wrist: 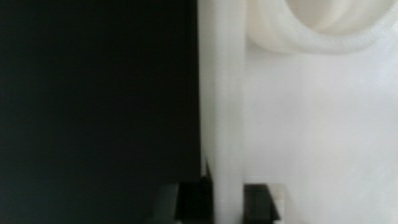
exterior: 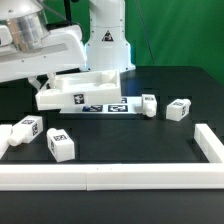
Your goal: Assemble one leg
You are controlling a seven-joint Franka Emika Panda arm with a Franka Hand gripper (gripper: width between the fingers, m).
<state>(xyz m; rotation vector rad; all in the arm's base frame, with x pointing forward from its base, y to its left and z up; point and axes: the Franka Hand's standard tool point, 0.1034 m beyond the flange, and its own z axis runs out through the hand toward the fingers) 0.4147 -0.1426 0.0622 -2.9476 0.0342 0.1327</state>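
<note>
Several legs lie loose on the black table in the exterior view: one leg (exterior: pixel 150 104) and another (exterior: pixel 179 110) to the right of the marker board, one (exterior: pixel 60 145) at the front left and one (exterior: pixel 22 130) near the left edge. My gripper (exterior: pixel 46 80) is far from all of them, at the left end of the large white square panel (exterior: pixel 78 86), which it holds tilted over the table. In the wrist view my gripper (wrist: pixel 226 192) is shut on the panel's rim (wrist: pixel 285 120), with one dark fingertip (wrist: pixel 191 202) on each side.
The marker board (exterior: pixel 108 106) lies under the panel's right end. A low white fence (exterior: pixel 110 177) runs along the front and turns up the exterior view's right side (exterior: pixel 210 143). The robot's base (exterior: pixel 106 45) stands behind.
</note>
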